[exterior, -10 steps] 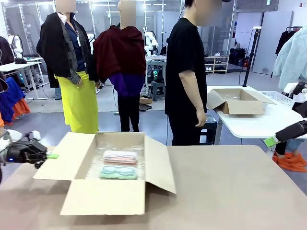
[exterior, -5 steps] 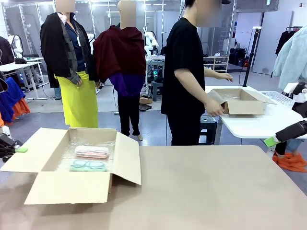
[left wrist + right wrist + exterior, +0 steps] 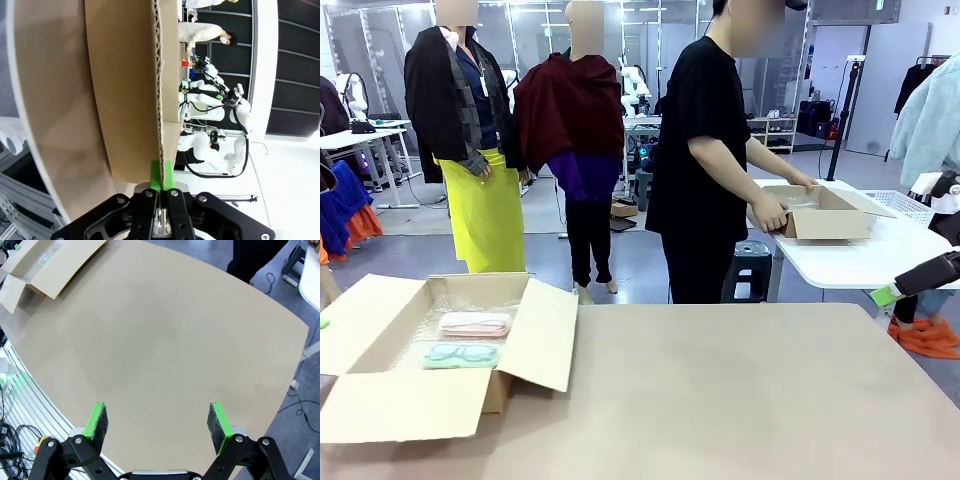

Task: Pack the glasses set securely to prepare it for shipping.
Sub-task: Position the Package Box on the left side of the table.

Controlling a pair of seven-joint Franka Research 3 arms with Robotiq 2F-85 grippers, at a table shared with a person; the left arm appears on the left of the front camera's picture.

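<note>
The glasses set lies inside an open brown cardboard box [image 3: 390, 405] at the table's left: a pale pink case [image 3: 475, 323] behind a mint green case [image 3: 460, 355], both on clear wrap. In the left wrist view my left gripper [image 3: 161, 172] is shut on the edge of a box flap [image 3: 130, 75], with its green pads pinching the corrugated edge. My right gripper [image 3: 158, 421] hovers open over bare table with nothing between its pads. It also juts in at the right edge [image 3: 886, 293], far from the box. The same box [image 3: 50, 260] sits in the top left of the right wrist view.
The brown tabletop [image 3: 750, 400] stretches right of the box. Across the table a person in black [image 3: 700, 150] stands turned away, with both hands on another cardboard box [image 3: 825, 212] on a white side table [image 3: 860, 262].
The box with both cases has slid left across the table, pulled by my left gripper on its flap. The person has turned and taken hold of the other box. My right gripper has stayed still.
</note>
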